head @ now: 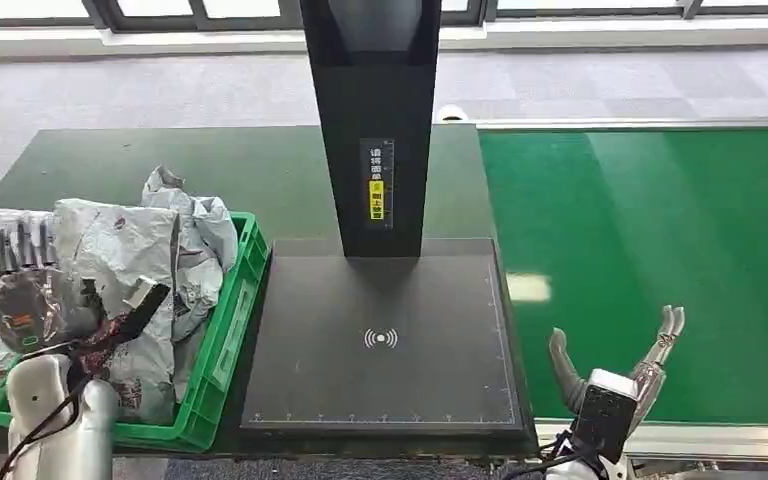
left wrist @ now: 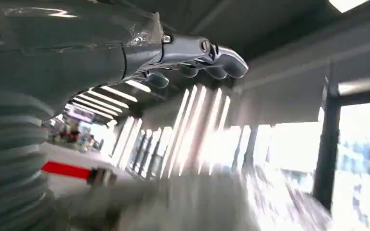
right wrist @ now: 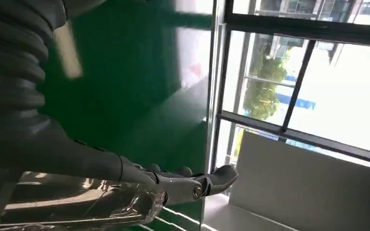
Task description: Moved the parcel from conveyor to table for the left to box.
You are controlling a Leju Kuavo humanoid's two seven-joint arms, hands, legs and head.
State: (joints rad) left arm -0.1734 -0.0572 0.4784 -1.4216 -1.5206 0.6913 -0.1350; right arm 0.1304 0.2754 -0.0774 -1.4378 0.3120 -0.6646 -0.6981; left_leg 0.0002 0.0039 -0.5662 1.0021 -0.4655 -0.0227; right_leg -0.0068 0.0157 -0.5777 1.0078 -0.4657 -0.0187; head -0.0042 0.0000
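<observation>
L hand (head: 28,285): raised, fingers straight and apart, grasping nothing; sits directly over grey parcels (head: 125,260) piled in green crate (head: 228,340).
R hand (head: 615,370): fingers spread, empty, above near edge of green conveyor (head: 660,250).
Black scanner stand (head: 380,330) btwn the two hands.

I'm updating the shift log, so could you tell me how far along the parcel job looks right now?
Done: grey parcels already fill the green crate, and the black scanner plate is bare. In hand: nothing; the left hand hovers over the crate and the right hand is open above the conveyor. Left: no parcel waits on the visible belt.
</observation>
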